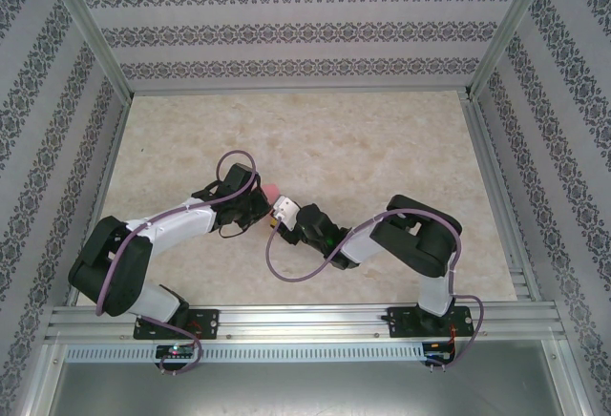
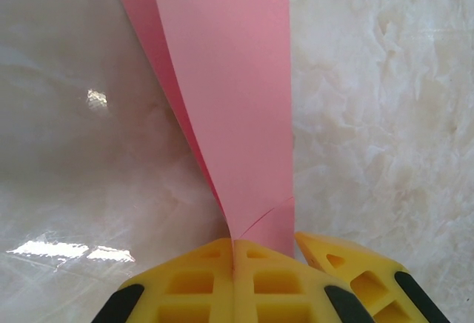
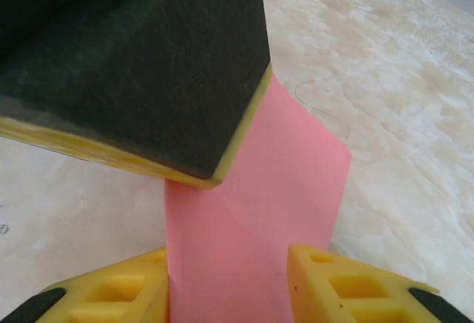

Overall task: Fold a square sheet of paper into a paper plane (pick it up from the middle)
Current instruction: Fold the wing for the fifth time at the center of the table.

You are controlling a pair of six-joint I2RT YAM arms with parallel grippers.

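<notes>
Square sheet of paper [image 2: 237, 101] held up, folded, over mid-table [image 2: 385, 115]: left gripper [image 2: 233, 267] jaws clamped on its corner, right gripper [image 3: 228, 290] jaws apart astride it; a skewed right-hand closure could crumple or tug it loose; left wrist view shows the pinch, right wrist the gap.

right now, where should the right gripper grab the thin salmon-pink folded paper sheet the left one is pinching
Probably the flat strip of the salmon-pink paper sheet beside where the left gripper pinches it, coming edge-on from the right arm's side. It is folded flat there and lies between the open fingers of the right gripper, so closing across its faces should catch it.
</notes>
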